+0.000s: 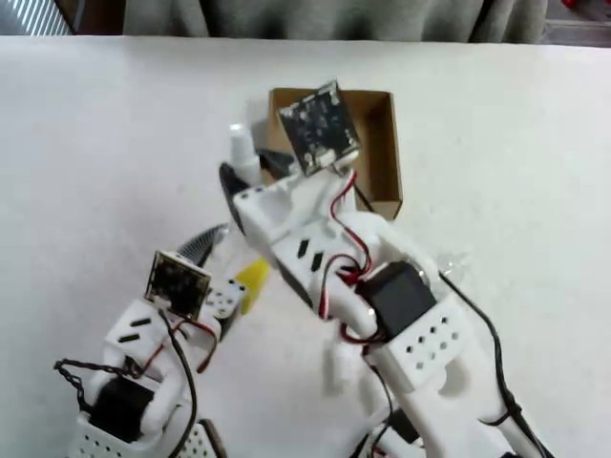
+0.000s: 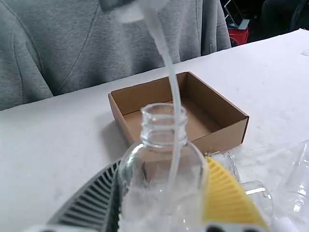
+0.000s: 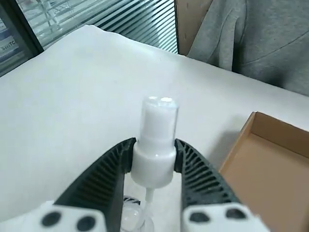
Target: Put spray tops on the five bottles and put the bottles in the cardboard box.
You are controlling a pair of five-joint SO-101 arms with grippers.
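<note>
Fitting a spray top [image 3: 155, 126]: pinched in right end effector [image 3: 154, 148], tube [image 2: 173, 92] dipping into bottle [image 2: 161, 186] clamped by left end effector [image 2: 163, 166]. Calls next for straight lowering onto neck [image 2: 153, 135].

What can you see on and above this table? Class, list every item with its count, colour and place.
table: one, white, under everything
cardboard box: one, brown, open, on the table's far part
bottle: one, clear, gripped upright in front of the box
spray top: one, white, above the bottle, its tube down the neck
spare bottles: at least two, clear, lying near the box
left hand: one, grey and yellow fingers, around the bottle
right hand: one, black fingers, clamping the spray top
</note>
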